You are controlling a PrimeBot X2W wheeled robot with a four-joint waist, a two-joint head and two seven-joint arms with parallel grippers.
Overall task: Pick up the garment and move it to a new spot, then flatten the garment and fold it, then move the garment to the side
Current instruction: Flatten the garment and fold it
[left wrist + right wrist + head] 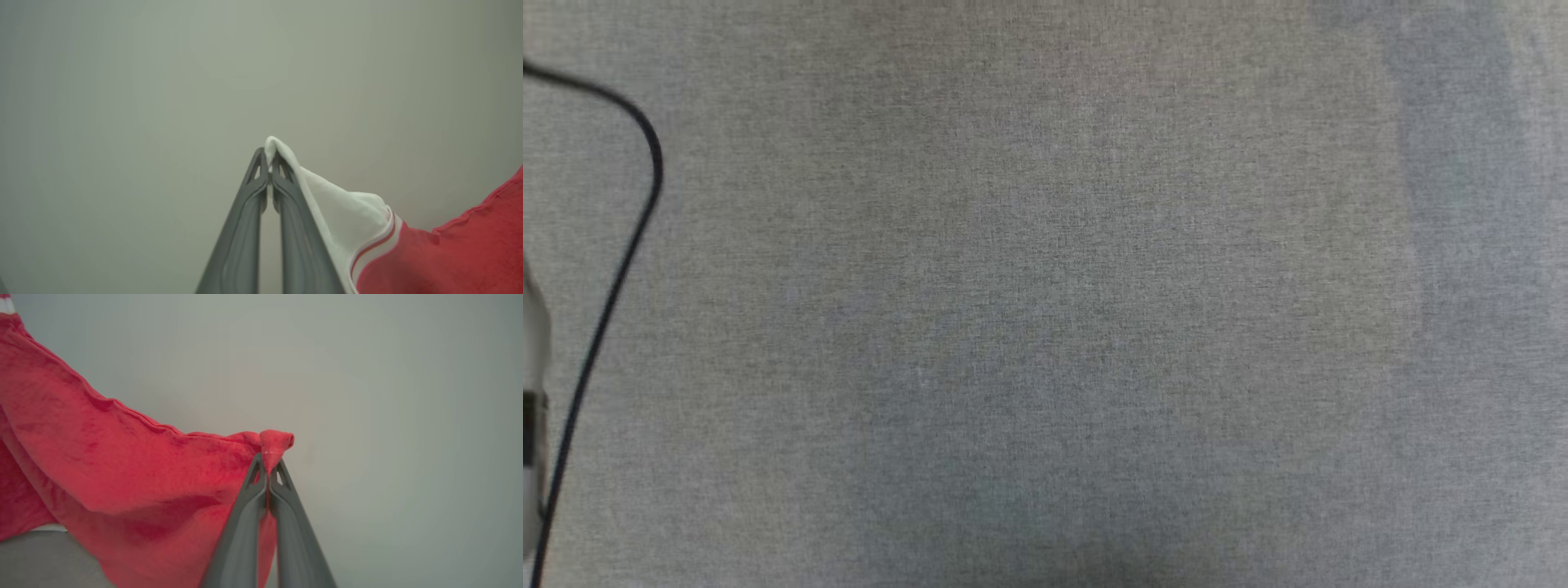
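**A:** Red cloth everywhere, so where exactly is the garment (pixel 122 477)?

**B:** It is strung between the two arms. In the right wrist view the right gripper (pixel 269 461) is pinched tight on a red hemmed corner, which bunches just above the fingertips. From there the fabric spreads toward nine and ten o'clock and sags down to seven.

**A:** And the other arm?

**B:** In the left wrist view the left gripper (pixel 269 161) is clamped on the tip of the white sleeve (pixel 347 212). The sleeve runs off toward four o'clock, past the striped trim (pixel 380 241), into the red body at the corner.

**A:** What about the head view?

**B:** It shows a grey woven surface (pixel 1045 294). A black cable (pixel 621 269) curves down the nine o'clock edge, beside a pale blurred shape (pixel 533 367).
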